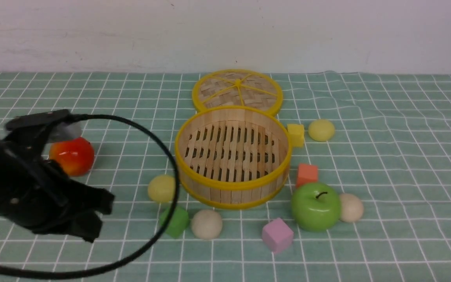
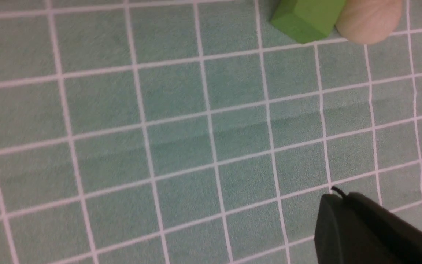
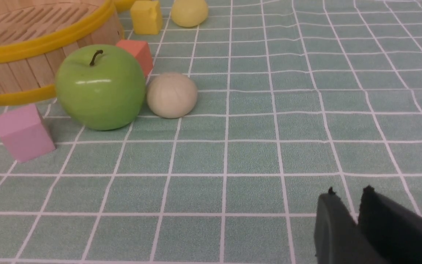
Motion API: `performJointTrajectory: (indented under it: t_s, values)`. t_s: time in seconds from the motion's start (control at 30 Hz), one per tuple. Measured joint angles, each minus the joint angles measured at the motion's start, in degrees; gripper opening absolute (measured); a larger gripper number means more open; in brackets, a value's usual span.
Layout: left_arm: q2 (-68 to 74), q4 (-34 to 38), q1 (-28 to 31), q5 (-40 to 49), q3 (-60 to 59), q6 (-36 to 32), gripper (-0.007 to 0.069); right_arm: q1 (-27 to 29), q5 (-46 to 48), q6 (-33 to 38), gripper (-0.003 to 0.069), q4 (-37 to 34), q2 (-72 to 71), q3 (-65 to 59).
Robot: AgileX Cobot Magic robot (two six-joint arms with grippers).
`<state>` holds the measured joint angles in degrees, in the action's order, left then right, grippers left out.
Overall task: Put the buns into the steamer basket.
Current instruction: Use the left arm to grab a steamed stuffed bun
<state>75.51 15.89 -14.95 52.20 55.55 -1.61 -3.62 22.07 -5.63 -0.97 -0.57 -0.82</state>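
Nothing is done yet. The round bamboo steamer basket (image 1: pixel 233 196), slat-walled and yellow-rimmed, sits at the centre of the front view with its slatted floor bare. The flat woven yellow-rimmed lid (image 1: pixel 237 90) lies upper centre, holding nothing.

All four buns remain outside:
- The first pale yellow dome bun (image 1: pixel 162 188) is just left of the basket.
- The first cream-white dome bun (image 1: pixel 206 224) is below the basket.
- The second cream-white bun (image 1: pixel 351 207) is lower right, just beside the shiny green apple (image 1: pixel 315 205).
- The second pale yellow bun (image 1: pixel 321 130) is right of centre.

The left gripper (image 2: pixel 343 200) looks closed and empty. The right gripper (image 3: pixel 350 200) shows only a slit between its tips and grips nothing.

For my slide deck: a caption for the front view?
Empty steamer basket, four buns scattered around it on the checked cloth.
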Motion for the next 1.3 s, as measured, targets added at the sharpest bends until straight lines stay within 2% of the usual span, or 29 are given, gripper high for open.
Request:
performJointTrajectory:
  t_s: [0.03, 0.13, 0.2, 0.4, 0.57, 0.63, 0.8, 0.93, 1.13, 1.2, 1.3]
  values:
    - [0.38, -0.22, -0.46, -0.06, 0.28, 0.00, -0.0014, 0.00, 0.00, 0.00, 0.0113, 0.00, 0.00, 0.00]
    - [7.62, -4.07, -7.30, -0.79, 5.88, -0.05, -0.0014, 0.00, 0.00, 0.00, 0.0113, 0.00, 0.00, 0.00]
    - [11.85, -5.37, -8.21, -0.84, 9.27, 0.02, -0.0014, 0.00, 0.00, 0.00, 0.0113, 0.00, 0.00, 0.00]
    - [25.08, -6.77, -3.65, -1.17, 21.43, 0.74, -0.0014, 0.00, 0.00, 0.00, 0.0113, 0.00, 0.00, 0.00]
    - [31.80, -7.06, -1.89, -1.30, 28.38, -1.55, 0.0008, 0.00, 0.00, 0.00, 0.0113, 0.00, 0.00, 0.00]
    - [34.30, -7.06, -1.89, -1.48, 30.94, -2.69, 0.0055, 0.00, 0.00, 0.00, 0.0113, 0.00, 0.00, 0.00]
    - [39.24, -7.38, -1.89, -3.10, 33.99, -3.45, 0.0228, 0.00, 0.00, 0.00, 0.0113, 0.00, 0.00, 0.00]
    - [41.22, -8.62, -1.89, -3.89, 34.01, -3.45, 0.0281, 0.00, 0.00, 0.00, 0.0113, 0.00, 0.00, 0.00]
    - [42.64, -10.24, -1.89, -5.16, 34.19, -3.45, 0.0277, 0.00, 0.00, 0.00, 0.0113, 0.00, 0.00, 0.00]
    - [42.84, -10.25, -1.89, -5.33, 34.19, -3.45, 0.0240, 0.00, 0.00, 0.00, 0.0113, 0.00, 0.00, 0.00]
    - [42.91, -10.25, -1.89, -4.69, 34.19, -3.45, 0.0124, 0.00, 0.00, 0.00, 0.0113, 0.00, 0.00, 0.00]
